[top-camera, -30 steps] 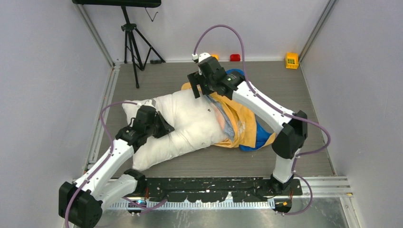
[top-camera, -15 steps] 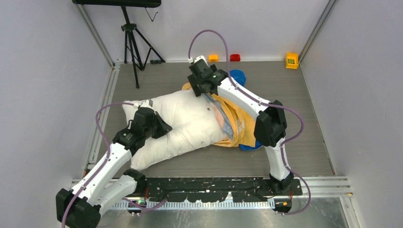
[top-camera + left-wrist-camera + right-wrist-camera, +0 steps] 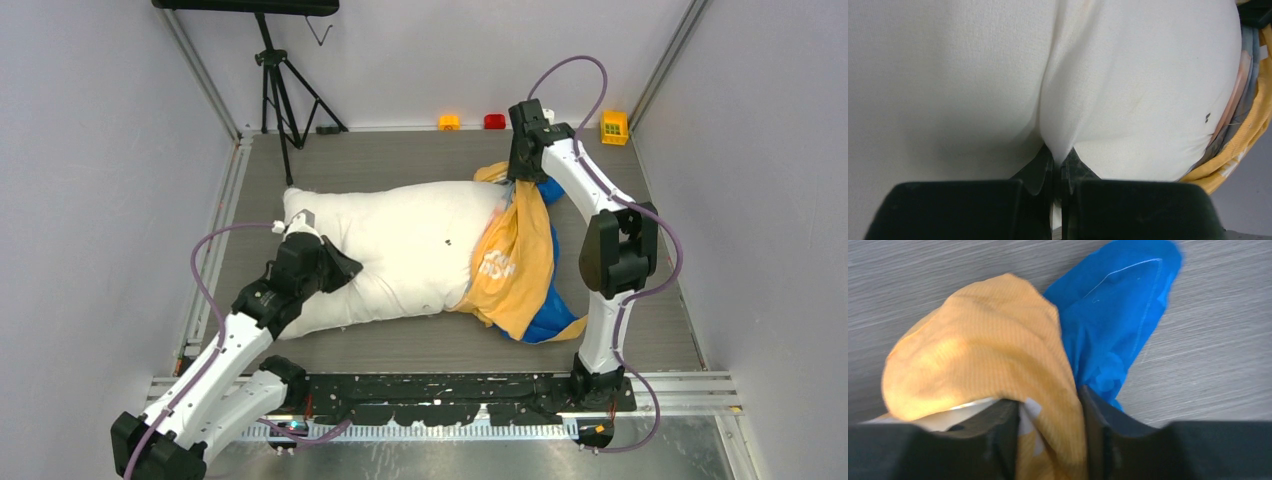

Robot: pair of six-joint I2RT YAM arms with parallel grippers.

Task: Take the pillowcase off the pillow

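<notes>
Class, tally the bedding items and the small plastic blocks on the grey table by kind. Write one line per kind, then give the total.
Pillows: 1, the pillow
Pillowcases: 1, the pillowcase
Small blocks: 3, the orange block, the red block and the yellow block
Total: 5

One pillow (image 3: 400, 240), one pillowcase (image 3: 515, 265), two robot arms (image 3: 240, 335), one tripod (image 3: 275, 75), three small blocks (image 3: 495, 121).

Right end of pillow (image 3: 400, 250) inside pillowcase (image 3: 515, 265); tripod (image 3: 268, 58) behind, far left.
</notes>
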